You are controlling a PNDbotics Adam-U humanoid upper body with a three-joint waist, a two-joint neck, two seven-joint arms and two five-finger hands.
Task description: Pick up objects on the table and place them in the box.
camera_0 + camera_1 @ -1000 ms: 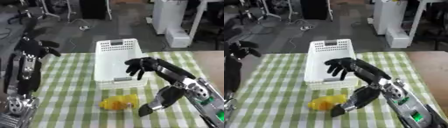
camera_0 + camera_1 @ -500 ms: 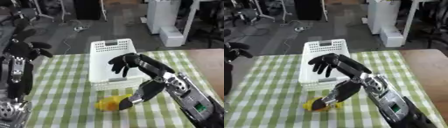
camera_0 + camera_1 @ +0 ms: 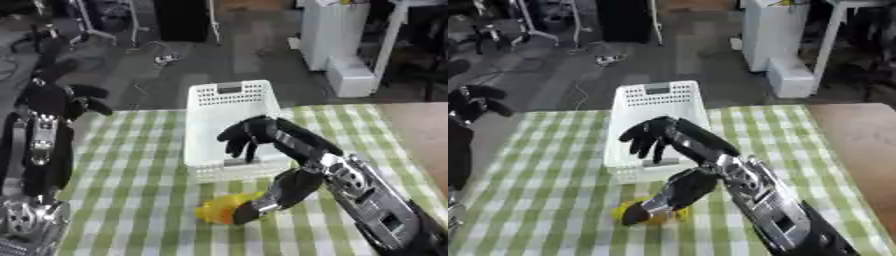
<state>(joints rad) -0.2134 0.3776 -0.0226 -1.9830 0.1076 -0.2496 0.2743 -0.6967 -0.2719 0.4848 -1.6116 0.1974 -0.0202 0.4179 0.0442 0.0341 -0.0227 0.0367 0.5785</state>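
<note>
A white perforated box (image 3: 229,99) stands on the green checked tablecloth (image 3: 131,185). My right hand (image 3: 249,137) hovers over the box's near half, open, its fingers spread and pointing down into it; nothing is in it. In front of the box lies a yellow rounded object (image 3: 219,209). The thumb of my right hand (image 3: 284,192) slants down to its right side and partly covers it. My left hand (image 3: 54,97) is raised at the far left edge of the table, open and holding nothing.
The table's bare wooden part (image 3: 420,130) lies to the right of the cloth. Beyond the far edge are the floor with cables, chair bases and a white machine (image 3: 346,45). My left arm (image 3: 35,155) stands along the left edge.
My right hand has moved a little further left over the box's inside. The whole picture has also shifted a little. The yellow object lies where it was.
</note>
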